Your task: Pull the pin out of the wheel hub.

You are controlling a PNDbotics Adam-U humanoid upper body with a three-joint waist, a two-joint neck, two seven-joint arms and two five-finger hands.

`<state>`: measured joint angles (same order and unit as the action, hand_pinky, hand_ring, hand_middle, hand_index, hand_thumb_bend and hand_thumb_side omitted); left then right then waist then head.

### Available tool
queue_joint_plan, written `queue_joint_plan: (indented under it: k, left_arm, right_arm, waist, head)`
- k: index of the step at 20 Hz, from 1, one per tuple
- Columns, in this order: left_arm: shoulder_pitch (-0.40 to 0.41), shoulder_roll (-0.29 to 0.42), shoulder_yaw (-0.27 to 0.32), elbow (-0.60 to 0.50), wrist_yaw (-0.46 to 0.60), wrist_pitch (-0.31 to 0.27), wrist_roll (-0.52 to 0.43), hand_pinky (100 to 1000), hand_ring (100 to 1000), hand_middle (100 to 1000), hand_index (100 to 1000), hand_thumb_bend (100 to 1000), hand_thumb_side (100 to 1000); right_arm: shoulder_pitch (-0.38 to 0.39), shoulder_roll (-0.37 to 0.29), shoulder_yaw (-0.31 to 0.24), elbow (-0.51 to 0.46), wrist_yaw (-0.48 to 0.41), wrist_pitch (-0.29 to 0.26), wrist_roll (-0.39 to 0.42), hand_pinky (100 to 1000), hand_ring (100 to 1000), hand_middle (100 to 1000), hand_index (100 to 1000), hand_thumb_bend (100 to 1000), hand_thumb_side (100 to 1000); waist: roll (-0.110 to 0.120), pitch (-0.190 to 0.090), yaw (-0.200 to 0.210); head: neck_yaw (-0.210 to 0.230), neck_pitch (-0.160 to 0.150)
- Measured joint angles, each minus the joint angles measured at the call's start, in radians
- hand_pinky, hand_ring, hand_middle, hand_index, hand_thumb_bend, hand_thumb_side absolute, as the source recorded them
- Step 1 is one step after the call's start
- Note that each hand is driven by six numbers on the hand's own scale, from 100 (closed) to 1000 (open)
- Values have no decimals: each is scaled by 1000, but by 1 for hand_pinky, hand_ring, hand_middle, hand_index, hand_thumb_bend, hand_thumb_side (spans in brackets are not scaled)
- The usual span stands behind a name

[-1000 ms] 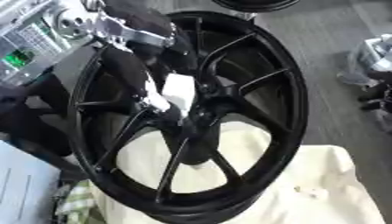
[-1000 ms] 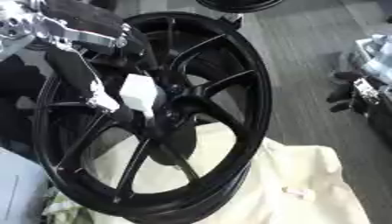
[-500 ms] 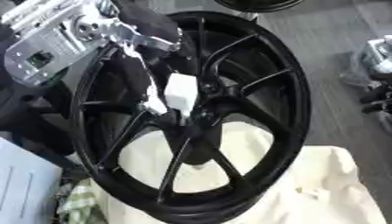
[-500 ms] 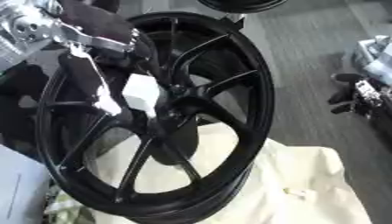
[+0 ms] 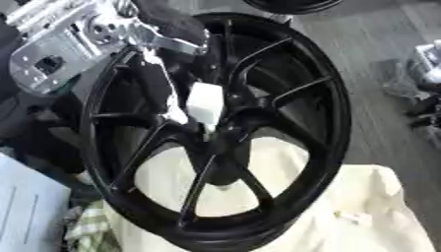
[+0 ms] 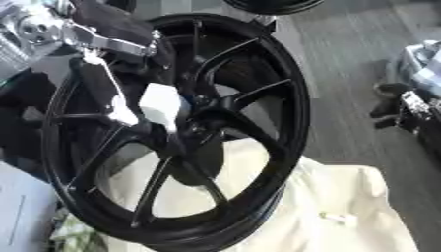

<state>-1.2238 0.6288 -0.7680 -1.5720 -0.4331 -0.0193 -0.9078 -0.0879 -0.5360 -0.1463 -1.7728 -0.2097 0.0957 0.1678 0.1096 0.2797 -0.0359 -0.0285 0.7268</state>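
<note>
A black spoked wheel (image 5: 331, 113) stands tilted on a cream cloth (image 5: 370, 206). At its hub (image 5: 226, 125) sits a white blocky pin (image 5: 205, 104), pointing down into the centre. My left hand (image 5: 159, 83) reaches in from the upper left, through the spokes. Its black fingers (image 6: 108, 91) lie along the pin's left side and are still mostly open. The silver wrist (image 5: 65, 47) shows at the top left. How far the pin's lower end goes into the hub is hidden. My right hand shows at the right in both views.
Part of a second black wheel (image 5: 293, 4) shows at the top edge. The grey and dark gear (image 6: 418, 83) at the right is my right hand and arm. A pale flat box (image 5: 26, 206) and a checked cloth (image 5: 86, 231) sit at the lower left.
My left wrist has barely moved and its silver part stays at the top left. The white pin stays at the hub, by my fingers.
</note>
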Motion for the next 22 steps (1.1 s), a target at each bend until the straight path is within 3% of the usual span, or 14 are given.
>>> queue_joint_plan:
  k: [4,12,22]
  left_arm:
    - [0,-8,-5,7,3,10,0,852,752,611,688,489,298]
    - [-1,-18,-2,7,16,77,0,828,702,549,586,346,309]
    - [-4,-23,0,-1,13,111,3,796,635,466,364,361,337]
  right_arm:
    - [0,0,0,0,1,1,-1,602,652,531,809,100,800]
    - [0,0,4,0,3,1,-1,602,652,531,809,100,800]
    - [0,0,6,0,4,1,-1,603,652,532,809,100,808]
  waist:
    - [0,0,-1]
    - [-1,0,-2]
    - [-1,0,-4]
  head:
    - [2,0]
    - [5,0]
    - [6,0]
